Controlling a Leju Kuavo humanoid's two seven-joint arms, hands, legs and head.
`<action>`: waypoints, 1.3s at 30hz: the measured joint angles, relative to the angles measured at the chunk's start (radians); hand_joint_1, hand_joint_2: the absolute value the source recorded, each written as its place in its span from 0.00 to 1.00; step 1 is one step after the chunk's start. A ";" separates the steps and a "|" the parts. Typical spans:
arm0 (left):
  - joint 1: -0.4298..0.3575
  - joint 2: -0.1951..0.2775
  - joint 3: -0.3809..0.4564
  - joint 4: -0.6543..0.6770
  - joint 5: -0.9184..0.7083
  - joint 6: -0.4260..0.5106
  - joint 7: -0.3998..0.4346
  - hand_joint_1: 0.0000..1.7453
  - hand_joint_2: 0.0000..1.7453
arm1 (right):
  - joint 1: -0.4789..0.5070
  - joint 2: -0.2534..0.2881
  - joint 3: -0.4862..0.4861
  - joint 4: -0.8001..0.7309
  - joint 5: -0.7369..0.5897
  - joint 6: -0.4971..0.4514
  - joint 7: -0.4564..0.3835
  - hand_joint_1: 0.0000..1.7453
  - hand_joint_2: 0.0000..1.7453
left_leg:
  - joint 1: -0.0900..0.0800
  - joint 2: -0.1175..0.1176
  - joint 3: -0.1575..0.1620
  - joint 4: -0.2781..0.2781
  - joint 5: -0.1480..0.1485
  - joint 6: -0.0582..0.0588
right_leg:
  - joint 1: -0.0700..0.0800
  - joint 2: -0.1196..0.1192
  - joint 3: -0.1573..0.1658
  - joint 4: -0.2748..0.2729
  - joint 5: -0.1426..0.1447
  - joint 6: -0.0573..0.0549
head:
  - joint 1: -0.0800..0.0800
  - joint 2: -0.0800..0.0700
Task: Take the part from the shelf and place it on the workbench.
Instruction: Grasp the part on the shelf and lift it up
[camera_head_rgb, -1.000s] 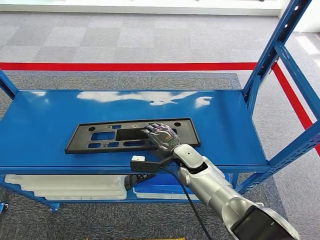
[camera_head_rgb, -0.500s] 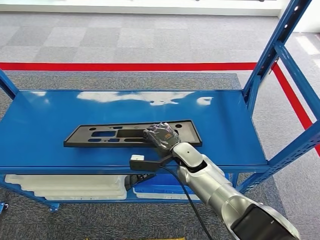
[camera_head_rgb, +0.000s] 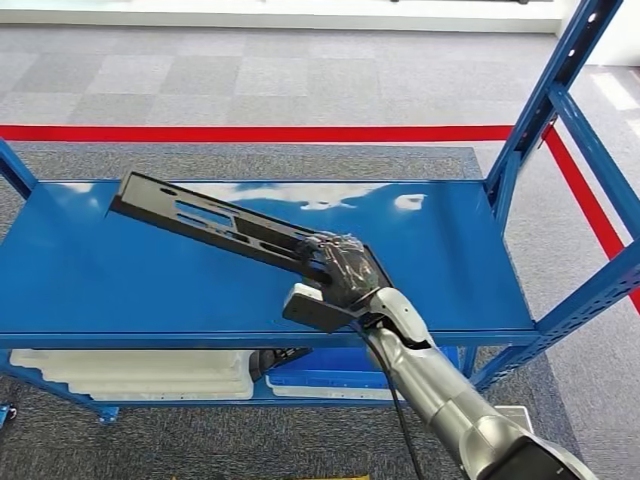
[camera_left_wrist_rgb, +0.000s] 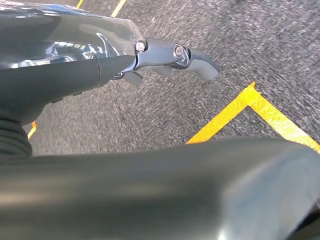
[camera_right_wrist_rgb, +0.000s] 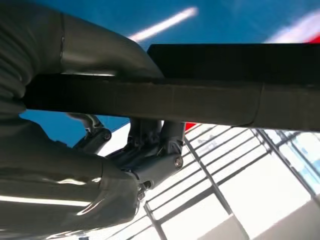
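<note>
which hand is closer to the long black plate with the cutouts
Right. The right hand grips the long black plastic plate at one end; the left hand hangs over grey carpet, away from it.

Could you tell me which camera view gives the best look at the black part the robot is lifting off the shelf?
The head view: the whole black part shows there, tilted above the blue shelf, gripped at one end by the right hand. The right wrist view gives just a close dark edge, the left wrist view only floor.
</note>
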 joint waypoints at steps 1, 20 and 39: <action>0.003 0.000 0.005 0.000 0.006 0.005 -0.003 0.00 0.00 | 0.040 -0.013 -0.031 -0.063 -0.050 0.005 -0.017 1.00 1.00 | 0.000 0.000 0.000 0.000 0.000 0.000 | 0.000 0.000 0.000 0.000 0.000 0.000 | 0.000 0.000; 0.006 0.006 0.051 0.000 0.052 0.073 -0.084 0.00 1.00 | 0.421 -0.192 -0.275 -0.800 -0.575 0.335 -0.084 1.00 1.00 | -0.001 0.000 -0.002 0.000 0.000 0.000 | 0.000 0.000 -0.002 0.000 0.000 0.000 | 0.000 0.000; -0.006 0.003 0.069 0.000 0.100 0.146 -0.135 0.00 1.00 | 0.405 -0.246 -0.257 -1.041 -0.670 0.404 -0.100 1.00 1.00 | -0.001 0.000 -0.002 0.000 0.000 0.000 | 0.000 0.000 -0.002 0.000 0.000 0.000 | 0.000 0.000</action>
